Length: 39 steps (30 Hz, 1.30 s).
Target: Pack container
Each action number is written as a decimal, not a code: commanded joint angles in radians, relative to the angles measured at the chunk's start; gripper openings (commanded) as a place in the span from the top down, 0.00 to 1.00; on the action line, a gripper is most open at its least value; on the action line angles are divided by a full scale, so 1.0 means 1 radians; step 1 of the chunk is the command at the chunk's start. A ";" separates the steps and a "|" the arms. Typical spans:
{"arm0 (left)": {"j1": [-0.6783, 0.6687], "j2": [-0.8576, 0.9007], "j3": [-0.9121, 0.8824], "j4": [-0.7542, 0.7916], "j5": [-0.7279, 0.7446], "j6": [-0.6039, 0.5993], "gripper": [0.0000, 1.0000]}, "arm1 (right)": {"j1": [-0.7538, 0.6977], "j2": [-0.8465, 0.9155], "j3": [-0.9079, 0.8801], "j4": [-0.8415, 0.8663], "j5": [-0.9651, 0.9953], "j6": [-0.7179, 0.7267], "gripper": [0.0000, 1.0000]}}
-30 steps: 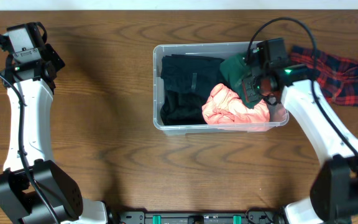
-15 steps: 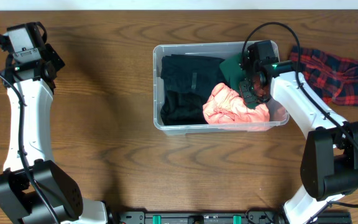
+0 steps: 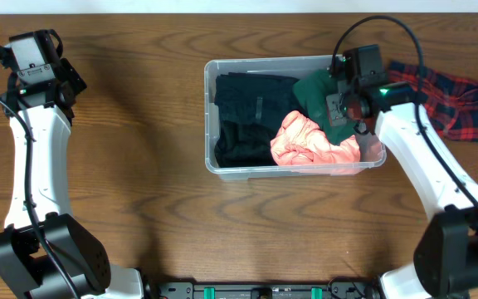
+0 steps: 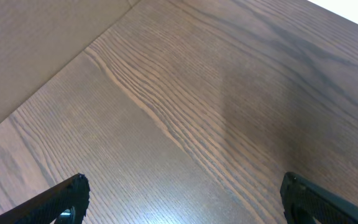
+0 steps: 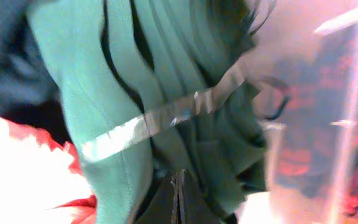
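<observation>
Right end effector (image 5: 178,194) raised slightly, closed, touching green garment (image 5: 86,93).

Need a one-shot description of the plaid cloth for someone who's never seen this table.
Find the clear container in the middle of the wooden table. Past its short wall on the robot's right, the plaid cloth lies crumpled on the wood. It alone is checked, red and navy, and alone lies outside; the black garment, green garment and coral garment sit inside.
</observation>
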 commanded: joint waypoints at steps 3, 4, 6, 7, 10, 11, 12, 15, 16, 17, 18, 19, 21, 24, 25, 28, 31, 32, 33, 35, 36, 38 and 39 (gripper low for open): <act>0.002 -0.007 0.005 -0.002 -0.013 0.001 0.02 | 0.005 -0.006 0.012 0.050 0.008 0.006 0.99; 0.002 -0.007 0.005 -0.002 -0.013 0.001 0.02 | 0.005 -0.002 0.012 0.063 0.008 0.006 0.99; 0.002 -0.007 0.005 -0.002 -0.013 0.001 0.02 | 0.005 0.011 0.012 0.103 0.008 0.006 0.99; 0.002 -0.007 0.005 -0.002 -0.013 0.001 0.02 | 0.005 0.017 0.012 0.121 0.008 0.006 0.99; 0.002 -0.007 0.005 -0.002 -0.013 0.001 0.02 | 0.005 0.038 0.012 0.181 0.008 0.006 0.98; 0.002 -0.007 0.005 -0.002 -0.013 0.001 0.02 | 0.005 0.044 0.012 0.199 0.008 0.006 0.99; 0.002 -0.007 0.005 -0.002 -0.013 0.001 0.02 | 0.005 0.054 0.012 0.217 0.008 0.006 0.99; 0.002 -0.007 0.005 -0.002 -0.013 0.001 0.02 | 0.005 0.082 0.012 0.266 0.008 0.006 0.99; 0.002 -0.007 0.005 -0.002 -0.013 0.001 0.02 | 0.005 0.093 0.012 0.277 0.008 0.006 0.99; 0.002 -0.007 0.005 -0.002 -0.013 0.001 0.02 | 0.004 0.105 0.012 0.288 0.008 0.006 0.99; 0.002 -0.007 0.005 -0.002 -0.013 0.001 0.02 | 0.004 0.119 0.012 0.296 0.008 0.006 0.98; 0.002 -0.007 0.005 -0.002 -0.013 0.001 0.02 | 0.004 0.135 0.012 0.304 0.008 0.006 0.98; 0.002 -0.007 0.005 -0.002 -0.013 0.001 0.02 | 0.004 0.170 0.011 0.315 0.008 0.006 0.93; 0.002 -0.007 0.005 -0.002 -0.013 0.001 0.02 | 0.004 0.236 0.011 0.323 0.008 0.006 0.87; 0.002 -0.007 0.005 -0.002 -0.013 0.001 0.02 | 0.004 0.252 0.011 0.322 0.008 0.006 0.88; 0.002 -0.007 0.005 -0.003 -0.013 0.001 0.02 | 0.004 0.301 0.011 0.322 0.008 0.006 0.99; 0.002 -0.007 0.005 -0.002 -0.013 0.001 0.02 | 0.005 0.314 0.012 0.322 0.008 0.006 0.99; 0.002 -0.007 0.005 -0.002 -0.013 0.001 0.02 | 0.004 0.309 0.013 0.323 0.008 0.006 0.99; 0.002 -0.007 0.005 -0.002 -0.013 0.001 0.02 | 0.004 0.300 0.014 0.323 0.008 0.006 0.99; 0.002 -0.007 0.005 -0.002 -0.013 0.001 0.02 | 0.004 0.262 0.017 0.322 0.008 0.005 0.99; 0.002 -0.007 0.005 -0.002 -0.013 0.001 0.02 | 0.005 0.240 0.018 0.322 0.008 0.005 0.99; 0.002 -0.007 0.005 -0.002 -0.013 0.001 0.02 | 0.005 0.179 0.018 0.321 0.008 0.005 0.98; 0.002 -0.007 0.005 -0.002 -0.013 0.001 0.02 | 0.005 0.153 0.018 0.320 0.008 0.005 0.96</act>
